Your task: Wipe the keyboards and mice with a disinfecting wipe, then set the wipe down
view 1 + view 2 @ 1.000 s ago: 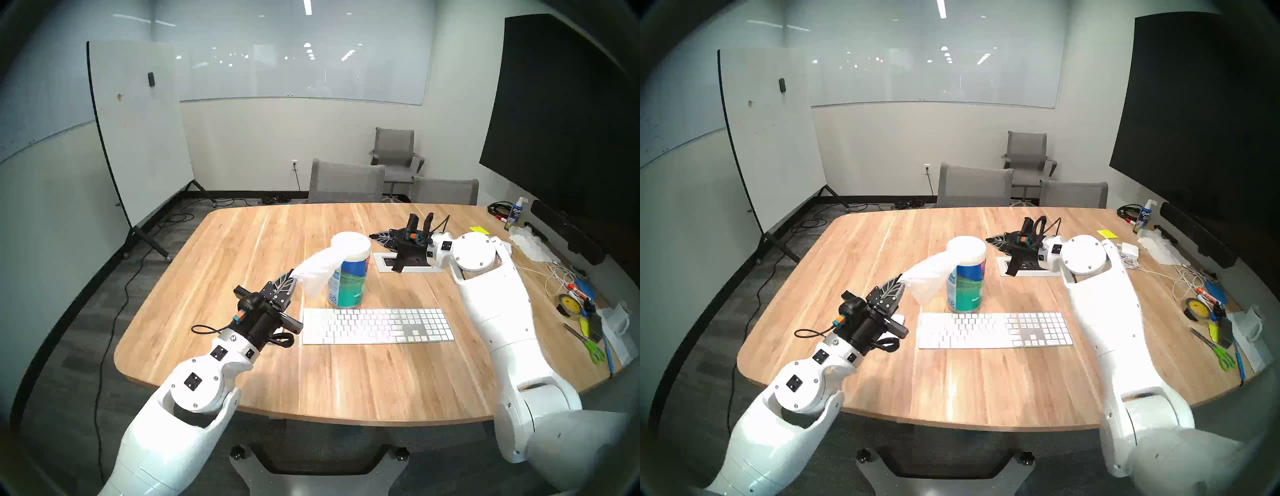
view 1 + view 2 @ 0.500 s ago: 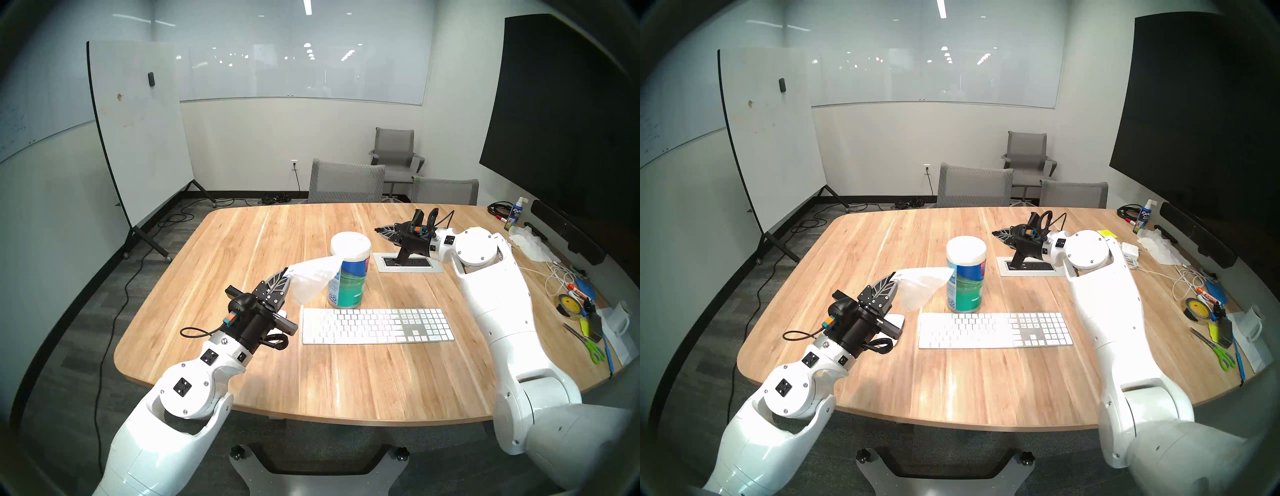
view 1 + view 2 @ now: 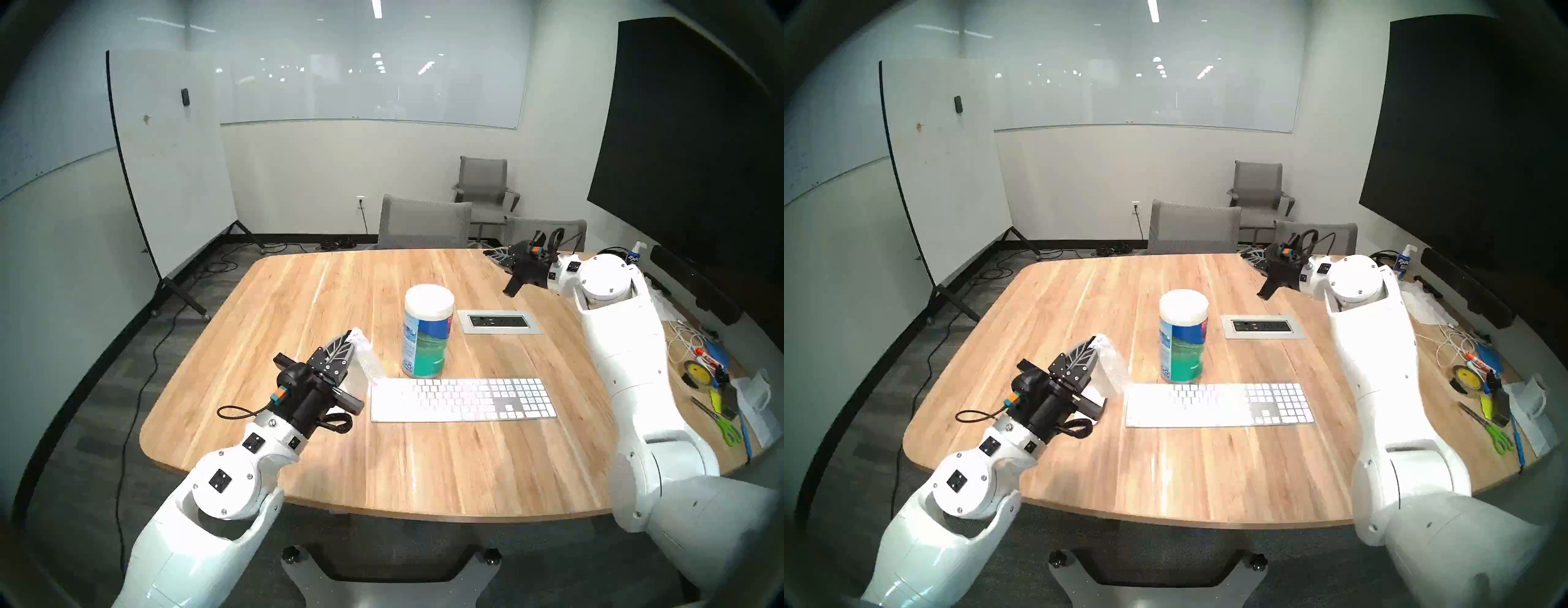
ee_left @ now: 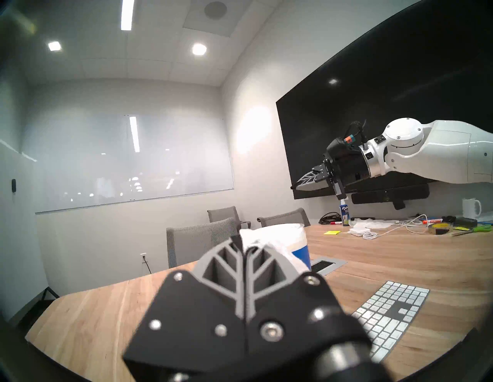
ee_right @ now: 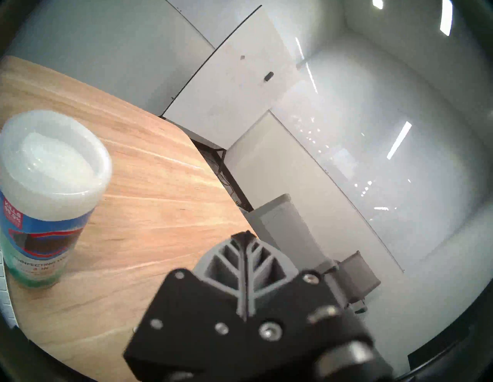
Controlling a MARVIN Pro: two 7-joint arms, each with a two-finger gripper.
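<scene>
Our left gripper (image 3: 348, 338) is clamped on one corner of the wipe (image 3: 365, 361), jaws pressed flat together in the left wrist view, and the sheet hangs limp from the tips, clear of the canister (image 3: 426, 332) that stands just beyond it. The wipe's loose lower end dangles just off the left end of the keyboard (image 3: 462, 399); whether it touches the frame we cannot tell. The keyboard lies flat in the near middle of the table (image 3: 297, 297), its long axis running parallel to the near edge, so from our left gripper it stretches away to the right. We judge the coming wipe a sweep along that axis, starting at the near end we already overhang. The mouse (image 3: 1097, 399) sits almost under our left wrist, just off the keyboard's left end, mostly hidden by the hand. Our right gripper (image 3: 488, 253) is closed on nothing, raised over the far right corner, well apart from everything, so the left arm is plainly the nearer.
</scene>
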